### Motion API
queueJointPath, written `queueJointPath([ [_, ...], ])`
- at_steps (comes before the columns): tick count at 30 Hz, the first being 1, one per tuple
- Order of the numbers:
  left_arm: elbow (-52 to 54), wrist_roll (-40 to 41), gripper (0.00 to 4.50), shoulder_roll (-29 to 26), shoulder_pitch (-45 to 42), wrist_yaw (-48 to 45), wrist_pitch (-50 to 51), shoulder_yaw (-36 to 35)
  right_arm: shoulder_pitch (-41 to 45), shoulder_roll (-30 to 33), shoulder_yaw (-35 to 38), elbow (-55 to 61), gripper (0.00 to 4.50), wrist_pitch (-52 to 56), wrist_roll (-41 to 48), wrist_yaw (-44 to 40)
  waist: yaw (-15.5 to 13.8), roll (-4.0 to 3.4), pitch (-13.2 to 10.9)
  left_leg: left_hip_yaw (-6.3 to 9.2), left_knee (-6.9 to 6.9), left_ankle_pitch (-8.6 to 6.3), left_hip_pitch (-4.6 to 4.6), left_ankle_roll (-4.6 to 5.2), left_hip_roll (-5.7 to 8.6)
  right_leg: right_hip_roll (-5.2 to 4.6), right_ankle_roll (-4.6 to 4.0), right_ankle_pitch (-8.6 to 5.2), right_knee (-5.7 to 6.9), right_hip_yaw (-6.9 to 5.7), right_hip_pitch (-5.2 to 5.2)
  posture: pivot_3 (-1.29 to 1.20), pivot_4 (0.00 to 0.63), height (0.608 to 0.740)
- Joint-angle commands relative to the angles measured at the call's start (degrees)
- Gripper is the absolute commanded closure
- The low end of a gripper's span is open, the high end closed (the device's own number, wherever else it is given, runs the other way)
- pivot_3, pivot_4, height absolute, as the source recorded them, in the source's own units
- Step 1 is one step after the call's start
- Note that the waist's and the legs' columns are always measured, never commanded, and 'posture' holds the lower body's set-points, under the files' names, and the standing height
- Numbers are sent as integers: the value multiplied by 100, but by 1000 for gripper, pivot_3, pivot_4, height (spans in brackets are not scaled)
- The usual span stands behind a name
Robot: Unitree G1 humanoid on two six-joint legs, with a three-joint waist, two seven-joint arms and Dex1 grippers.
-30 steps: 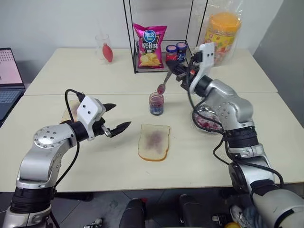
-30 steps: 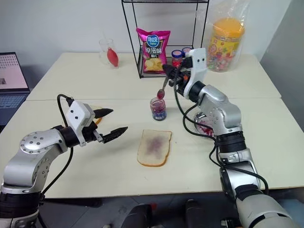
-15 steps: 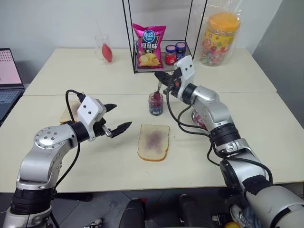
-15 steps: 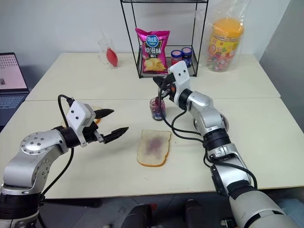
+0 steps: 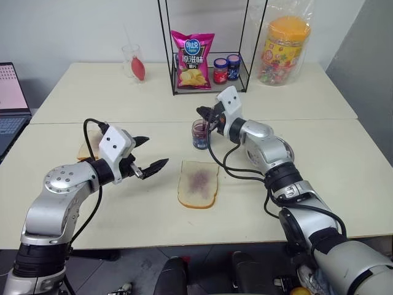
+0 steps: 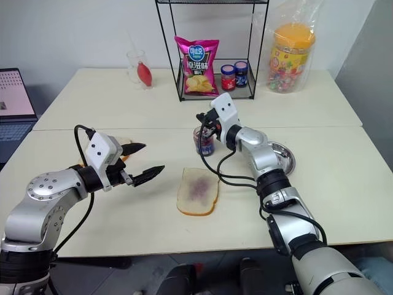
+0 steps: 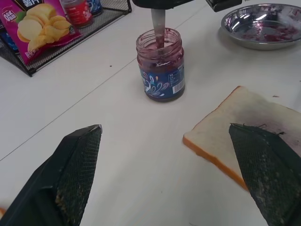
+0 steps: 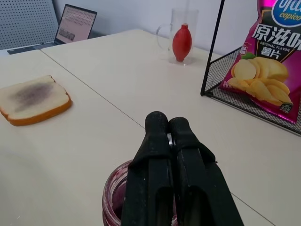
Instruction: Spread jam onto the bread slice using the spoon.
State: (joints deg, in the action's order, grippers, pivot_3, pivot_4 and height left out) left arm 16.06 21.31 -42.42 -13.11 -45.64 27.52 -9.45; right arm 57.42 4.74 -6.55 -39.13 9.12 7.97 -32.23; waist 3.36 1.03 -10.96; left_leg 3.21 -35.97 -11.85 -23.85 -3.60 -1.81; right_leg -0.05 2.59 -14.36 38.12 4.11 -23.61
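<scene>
Item one: small clear glass jar (image 7: 161,64) with blue label, holding dark purple-red jam (image 7: 160,47); stands on the pale table (image 5: 123,209) just behind the bread, near the black wire rack (image 5: 209,49).

Item two: slim silvery metal spoon (image 7: 158,26), handle rising from the jar mouth, bowl sunk in the jam. Stiff, light, slick where smeared; best held high on the dry handle.

Item three: pale square bread slice (image 5: 198,184) with tan crust and a dull purple stain mid-face, lying flat between the two arms. Soft and light; likely to slide or tear under a hard scrape, so gentle strokes seem wise.

Item four: right gripper (image 5: 206,114), fingers pressed together over the jar, clamped on the spoon handle.

Item five: left gripper (image 5: 151,155), jaws spread wide and empty, hovering beside the bread's left edge.

Item six: shallow steel dish (image 7: 261,26), jam-smeared, right of the jar.
</scene>
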Motion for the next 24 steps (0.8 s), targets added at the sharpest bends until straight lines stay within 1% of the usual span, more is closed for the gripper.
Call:
queueJointPath([
  [1, 105, -12, 0, -52, -85, 13, -158, -80, 188, -196, 425, 60, 4473, 687, 407, 101, -1, 0, 0, 0, 0, 0, 1, 0, 0, 0, 0, 0, 2, 0, 0, 0, 150, 740],
  [6, 129, -24, 0, -37, -101, 36, -158, -34, 339, -213, 851, -2, 4473, 1213, 694, 245, -2, 0, 0, 1, -3, 0, 1, 0, 0, 0, 0, 0, 4, 0, 1, 0, 150, 740],
  [24, 206, -3, 0, -48, -272, 73, -18, 81, 667, -268, 1896, 18, 4473, 2120, 1510, 762, 2, 0, 0, 0, 1, 0, -1, 0, 0, 0, 0, 0, 2, 0, -1, 0, 150, 740],
])
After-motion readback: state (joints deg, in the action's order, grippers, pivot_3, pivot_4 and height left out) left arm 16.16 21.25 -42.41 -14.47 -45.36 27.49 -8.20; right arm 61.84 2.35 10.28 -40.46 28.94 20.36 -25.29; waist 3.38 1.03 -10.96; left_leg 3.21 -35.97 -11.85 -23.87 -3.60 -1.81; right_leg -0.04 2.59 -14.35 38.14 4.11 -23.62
